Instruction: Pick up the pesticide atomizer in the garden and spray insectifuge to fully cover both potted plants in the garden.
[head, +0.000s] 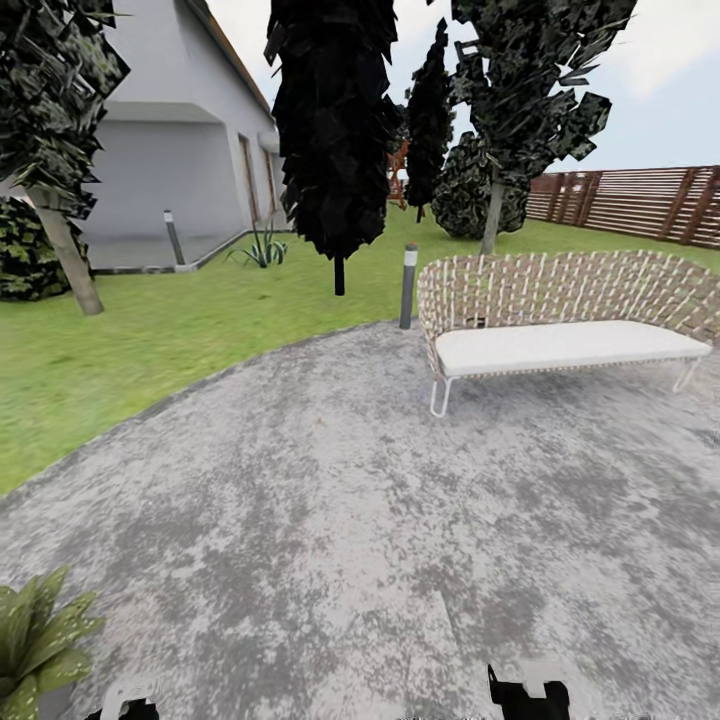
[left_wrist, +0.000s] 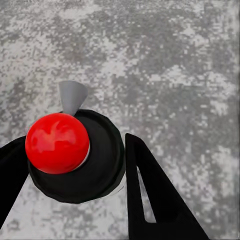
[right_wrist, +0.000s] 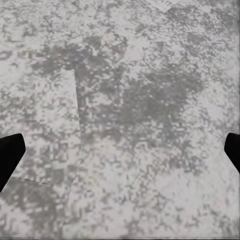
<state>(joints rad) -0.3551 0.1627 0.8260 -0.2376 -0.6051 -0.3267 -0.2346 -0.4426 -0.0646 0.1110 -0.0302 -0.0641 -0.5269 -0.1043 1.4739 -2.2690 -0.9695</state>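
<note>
My left gripper (left_wrist: 75, 156) is shut on the pesticide atomizer (left_wrist: 75, 165), seen from above as a round black body with a red ball top and a grey cone nozzle. Its black fingers (left_wrist: 150, 195) press both sides of the bottle over the grey stone patio (head: 360, 500). One potted plant (head: 35, 640) shows its broad green leaves at the head view's lower left corner, close to the left gripper (head: 130, 710). My right gripper (head: 528, 695) hangs low over the patio; in its wrist view the gripper (right_wrist: 120, 150) is open with only stone between its fingers.
A wicker bench (head: 560, 320) with a white cushion stands on the patio's far right. A grey bollard (head: 408, 285) is beside it, and another bollard (head: 173, 237) by the house. Lawn (head: 150, 340), dark trees (head: 335, 130), an agave (head: 262, 245) and a slat fence (head: 640, 200) lie beyond.
</note>
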